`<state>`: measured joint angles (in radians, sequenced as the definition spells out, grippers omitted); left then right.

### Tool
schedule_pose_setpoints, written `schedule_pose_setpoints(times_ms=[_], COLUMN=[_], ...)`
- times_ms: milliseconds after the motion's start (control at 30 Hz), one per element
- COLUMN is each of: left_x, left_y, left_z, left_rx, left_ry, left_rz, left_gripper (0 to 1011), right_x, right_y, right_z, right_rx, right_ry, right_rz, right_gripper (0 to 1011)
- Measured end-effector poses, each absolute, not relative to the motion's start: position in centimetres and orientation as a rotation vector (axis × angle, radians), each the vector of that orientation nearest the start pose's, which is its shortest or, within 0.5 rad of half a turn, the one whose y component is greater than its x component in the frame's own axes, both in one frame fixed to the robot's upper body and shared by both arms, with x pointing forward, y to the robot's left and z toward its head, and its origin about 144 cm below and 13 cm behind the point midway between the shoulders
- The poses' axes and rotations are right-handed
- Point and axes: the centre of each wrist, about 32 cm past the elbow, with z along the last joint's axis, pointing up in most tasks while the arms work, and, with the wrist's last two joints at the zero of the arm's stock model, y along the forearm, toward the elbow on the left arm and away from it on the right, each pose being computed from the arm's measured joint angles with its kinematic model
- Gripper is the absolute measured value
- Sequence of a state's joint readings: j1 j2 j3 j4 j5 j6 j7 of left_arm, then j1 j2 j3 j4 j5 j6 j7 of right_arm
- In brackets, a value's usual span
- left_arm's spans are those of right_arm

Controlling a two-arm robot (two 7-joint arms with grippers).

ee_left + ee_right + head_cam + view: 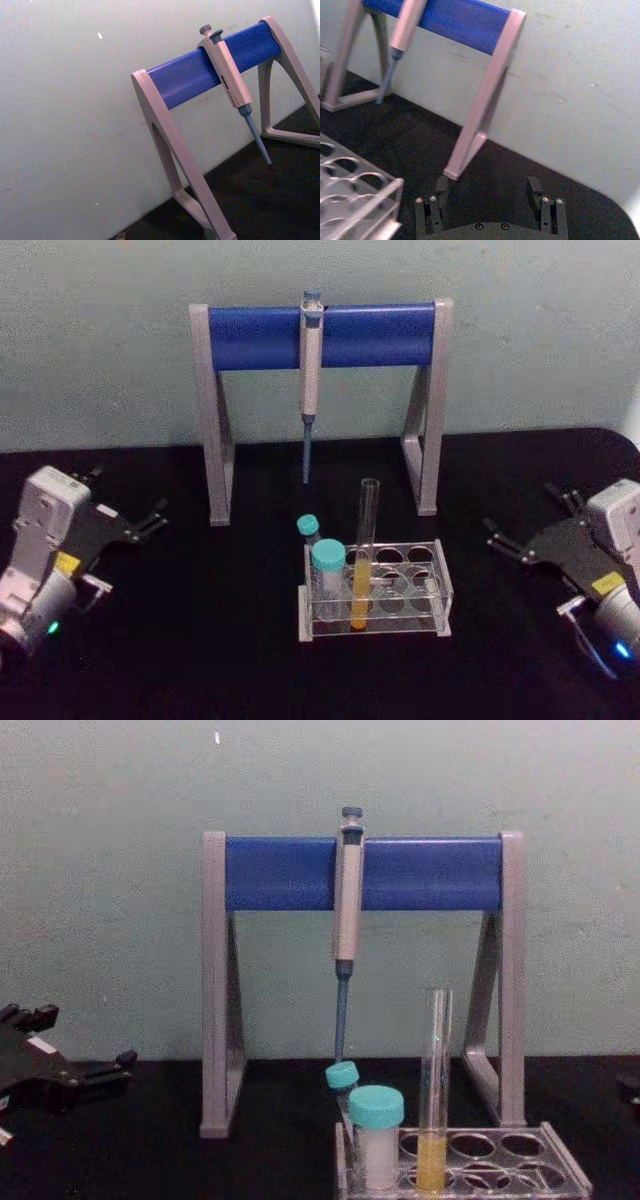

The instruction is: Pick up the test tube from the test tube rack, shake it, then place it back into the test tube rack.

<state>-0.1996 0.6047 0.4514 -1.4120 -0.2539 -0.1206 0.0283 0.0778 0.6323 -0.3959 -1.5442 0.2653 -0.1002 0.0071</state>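
Step in hand: the pick-up is not yet begun. I am reading the left arm as waiting and the right arm as moving, near the front of the black table (220, 650), one on each side of the work.

1. The left gripper (128, 496) is sitting at the near left, its fingers spread apart and holding nothing.
2. The right gripper (525, 515) is moving at the near right. In the right wrist view its two fingers (535, 185) are standing wide apart with bare table between them.
3. The test tube rack (436, 590) is resting between the grippers, well apart from each, slightly nearer the right one.

Containers:
- The test tube (366, 540) is standing upright in a hole toward the rack's left. It is uncapped and is carrying yellow-orange liquid in its lower part, with the upper part clear.
- A teal-capped vial (328, 558) is standing just left of the tube, and a second vial (308, 527) is standing behind that one. I cannot tell what they are holding.
- The holes to the right are looking vacant.

Next move, as I am judging it: one open gripper is needing to travel to the tube's clear upper part, above the nearer vial's cap, close on the glass and lift straight up. The open top is calling for gentle shaking.

Farther back, the pipette stand (250, 335) is carrying one pipette (311, 360), hanging tip down.
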Motion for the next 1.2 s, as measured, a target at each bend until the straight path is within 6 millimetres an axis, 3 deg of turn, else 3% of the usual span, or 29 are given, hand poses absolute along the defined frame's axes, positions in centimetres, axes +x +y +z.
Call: schedule_pose_setpoints(times_ms=[267, 533, 1200], left_x=[48.9, 48.9, 48.9], left_y=[31.0, 31.0, 31.0], left_z=[114.0, 114.0, 114.0], left_rx=[0.305, 0.304, 0.304], left_ry=[-0.285, -0.285, -0.285], left_rz=[1.248, 1.248, 1.248], left_gripper=[1001, 1001, 1001], right_x=[43.0, 42.1, 45.1], right_y=[-29.4, -27.8, -24.8], right_z=[114.7, 114.8, 115.4], right_rx=[-0.194, -0.105, -0.001], right_ry=[-0.156, -0.046, 0.129], right_rz=[-1.113, -1.017, -0.825], right_gripper=[1000, 1000, 1000])
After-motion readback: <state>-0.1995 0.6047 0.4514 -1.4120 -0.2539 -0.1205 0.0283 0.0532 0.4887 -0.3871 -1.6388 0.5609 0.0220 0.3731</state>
